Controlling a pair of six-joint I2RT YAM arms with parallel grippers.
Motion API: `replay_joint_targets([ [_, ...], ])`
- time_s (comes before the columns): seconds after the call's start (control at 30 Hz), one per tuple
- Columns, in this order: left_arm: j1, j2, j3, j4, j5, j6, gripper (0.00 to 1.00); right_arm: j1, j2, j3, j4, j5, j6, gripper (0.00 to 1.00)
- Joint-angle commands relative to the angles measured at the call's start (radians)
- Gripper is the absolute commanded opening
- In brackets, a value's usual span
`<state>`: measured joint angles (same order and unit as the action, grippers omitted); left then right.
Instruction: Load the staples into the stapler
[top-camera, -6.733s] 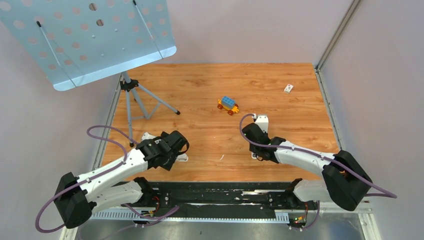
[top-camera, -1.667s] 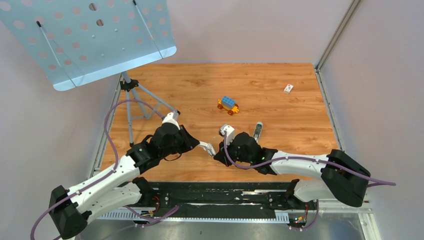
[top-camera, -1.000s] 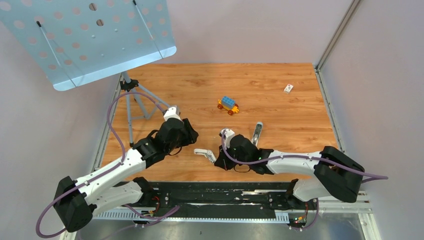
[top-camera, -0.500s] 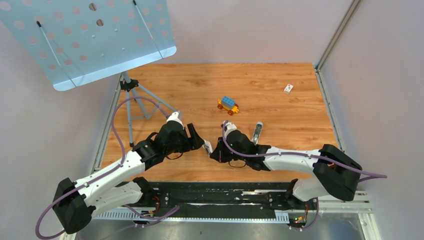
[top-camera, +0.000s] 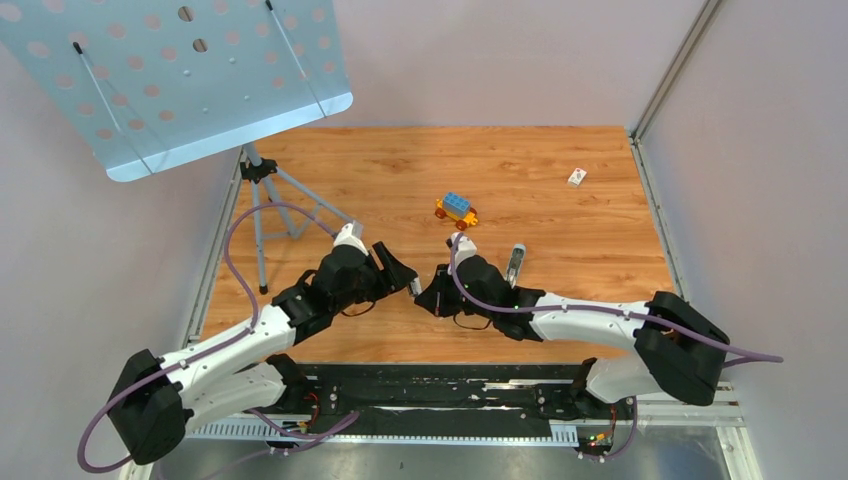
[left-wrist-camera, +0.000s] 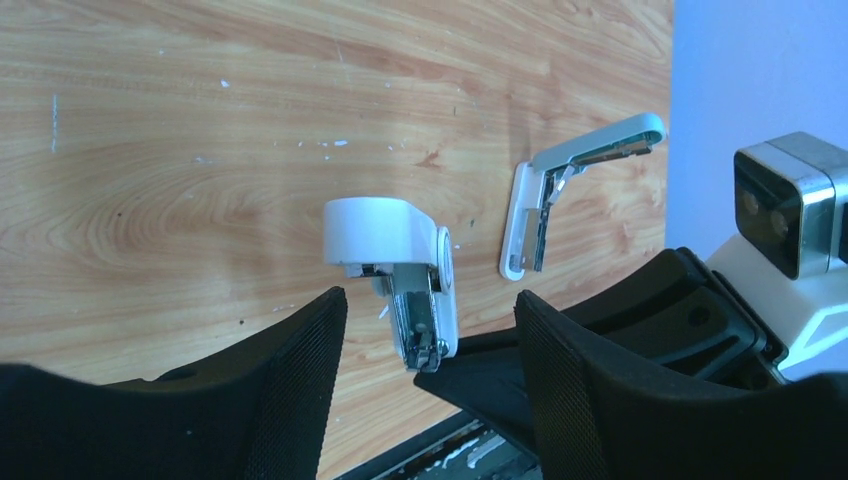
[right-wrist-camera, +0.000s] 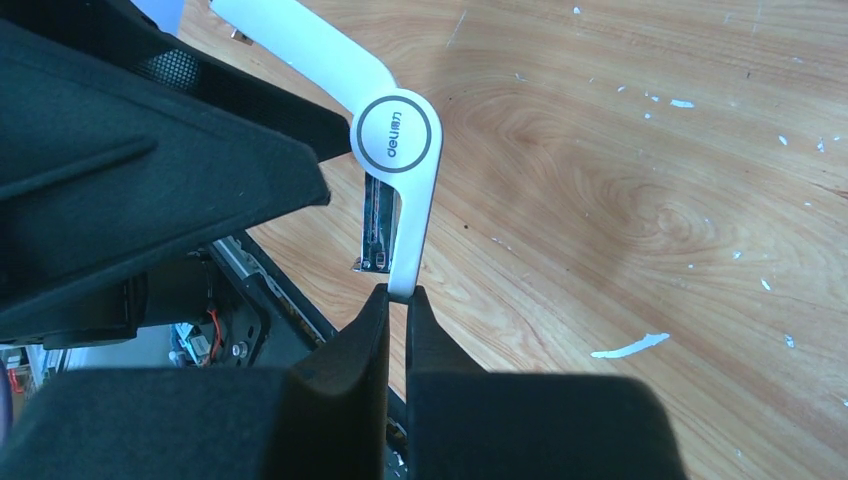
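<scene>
Stapler (right-wrist-camera: 395, 135): we hold it clenched in the right end effector (right-wrist-camera: 397, 296); our left end effector (left-wrist-camera: 430, 312) flanks it, released.

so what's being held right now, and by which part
The right gripper is shut on the white stapler, pinching the tip of one arm beyond its round hinge. The left gripper is open, holding nothing.

The stapler (right-wrist-camera: 398, 150) pinched in my right gripper (right-wrist-camera: 397, 293) blocks the gap inside my spread left gripper (left-wrist-camera: 425, 335). Beyond, a toy car (top-camera: 456, 210) and a second stapler (top-camera: 516, 262) stand in the way; the counter (top-camera: 600, 250) to the right gives passage.
</scene>
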<state>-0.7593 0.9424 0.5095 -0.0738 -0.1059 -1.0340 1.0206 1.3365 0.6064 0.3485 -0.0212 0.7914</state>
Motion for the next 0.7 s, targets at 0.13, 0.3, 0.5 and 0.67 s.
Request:
replay_joint_targets([
  [0.13,0.005,0.049,-0.008,0.098,-0.046,-0.02,0.61,0.007,-0.037,0.001,0.06,0.015,0.012,0.0],
  [0.3,0.005,0.068,-0.01,0.11,-0.075,-0.018,0.56,0.007,-0.04,-0.009,0.081,0.001,0.013,0.0],
  [0.5,0.005,0.068,-0.009,0.13,-0.086,-0.016,0.36,0.007,-0.044,-0.018,0.078,0.0,0.012,0.0],
  [0.67,0.005,0.083,-0.005,0.132,-0.09,-0.004,0.15,0.007,-0.036,-0.019,0.065,-0.002,0.011,0.11],
])
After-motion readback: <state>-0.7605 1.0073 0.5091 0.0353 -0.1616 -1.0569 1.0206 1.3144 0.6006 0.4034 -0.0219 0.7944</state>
